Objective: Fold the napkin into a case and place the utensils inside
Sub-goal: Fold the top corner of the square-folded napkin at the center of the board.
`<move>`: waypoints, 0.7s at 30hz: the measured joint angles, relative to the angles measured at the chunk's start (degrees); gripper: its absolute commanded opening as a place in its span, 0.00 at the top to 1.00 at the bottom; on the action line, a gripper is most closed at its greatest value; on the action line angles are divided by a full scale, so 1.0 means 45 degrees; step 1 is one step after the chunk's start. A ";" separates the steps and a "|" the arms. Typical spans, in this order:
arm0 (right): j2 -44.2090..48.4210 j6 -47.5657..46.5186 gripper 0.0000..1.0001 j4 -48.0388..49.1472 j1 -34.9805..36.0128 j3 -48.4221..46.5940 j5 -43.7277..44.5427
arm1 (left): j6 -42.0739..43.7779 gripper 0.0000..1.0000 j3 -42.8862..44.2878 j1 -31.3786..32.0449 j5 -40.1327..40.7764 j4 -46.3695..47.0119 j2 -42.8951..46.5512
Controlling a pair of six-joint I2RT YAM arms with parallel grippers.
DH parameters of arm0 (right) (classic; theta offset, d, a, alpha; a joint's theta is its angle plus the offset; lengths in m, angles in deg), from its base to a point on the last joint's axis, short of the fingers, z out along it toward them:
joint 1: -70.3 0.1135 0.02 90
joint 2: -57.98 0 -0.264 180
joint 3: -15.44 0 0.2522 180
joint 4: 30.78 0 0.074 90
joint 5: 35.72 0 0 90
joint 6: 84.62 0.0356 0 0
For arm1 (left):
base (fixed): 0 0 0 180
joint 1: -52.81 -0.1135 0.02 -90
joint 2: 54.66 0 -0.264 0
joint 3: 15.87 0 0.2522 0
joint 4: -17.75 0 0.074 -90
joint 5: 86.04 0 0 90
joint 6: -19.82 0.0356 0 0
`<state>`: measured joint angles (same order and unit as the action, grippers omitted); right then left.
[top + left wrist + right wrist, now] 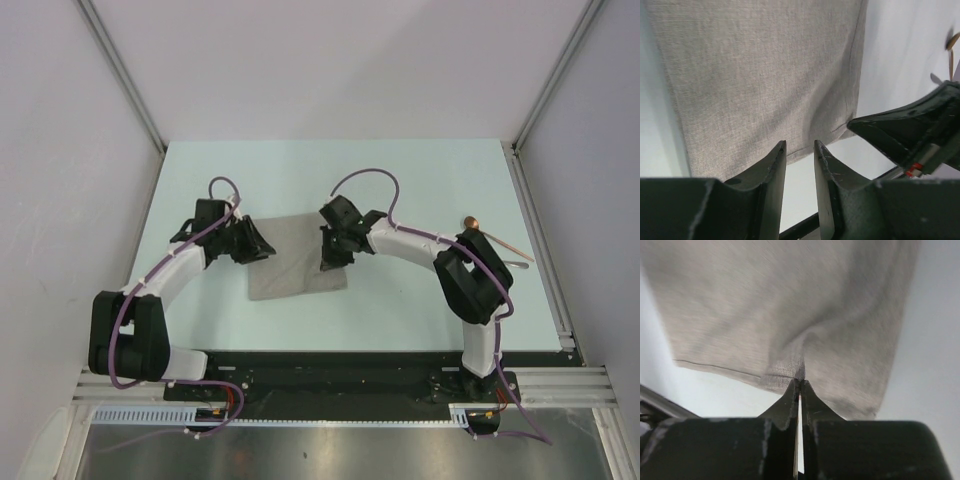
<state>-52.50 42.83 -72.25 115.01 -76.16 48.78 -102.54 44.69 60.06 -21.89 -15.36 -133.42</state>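
Observation:
The grey-beige napkin [295,262] lies mostly flat in the middle of the table. My right gripper [331,262] is shut on its near edge, and the cloth puckers up at the pinch [800,381]. My left gripper [268,249] is open at the napkin's left edge. Bare table shows between its fingers [799,150], and the napkin [760,75] starts just beyond the tips. The utensils lie on the table to the right: a copper spoon [474,223] and a thin silvery piece [512,259]. No case is in view.
The right gripper's black body [910,130] shows in the left wrist view beside the napkin's corner. White walls and aluminium rails [540,240] border the pale green table [420,180]. The arm bases stand on the black rail at the near edge [330,375].

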 measured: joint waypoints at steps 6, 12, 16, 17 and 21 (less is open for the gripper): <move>-0.0743 -0.0398 1.00 0.1428 -0.0583 -0.1792 -0.1219 | -0.0500 0.67 -0.0049 -0.0578 0.0291 0.0083 0.0000; -0.2783 -0.0617 1.00 0.3259 -0.0976 -0.3133 -0.2909 | -0.0865 0.69 -0.0656 -0.0787 0.0559 0.0369 0.0005; -0.4012 -0.0680 1.00 0.3842 -0.1001 -0.4148 -0.3847 | -0.0957 0.74 -0.1438 -0.0816 0.0889 0.0369 0.0063; -0.4269 -0.0699 1.00 0.3881 -0.0996 -0.4483 -0.4065 | -0.1005 0.74 -0.1627 -0.0821 0.1015 0.0345 0.0141; -0.5265 -0.0806 1.00 0.4172 -0.0986 -0.6071 -0.4881 | -0.1190 0.75 -0.2244 -0.0933 0.1491 0.0204 0.0850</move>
<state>-76.19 39.20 -53.47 110.57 -103.48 26.82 -107.89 34.60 55.86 -15.18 -14.44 -129.60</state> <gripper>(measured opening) 0.011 0.254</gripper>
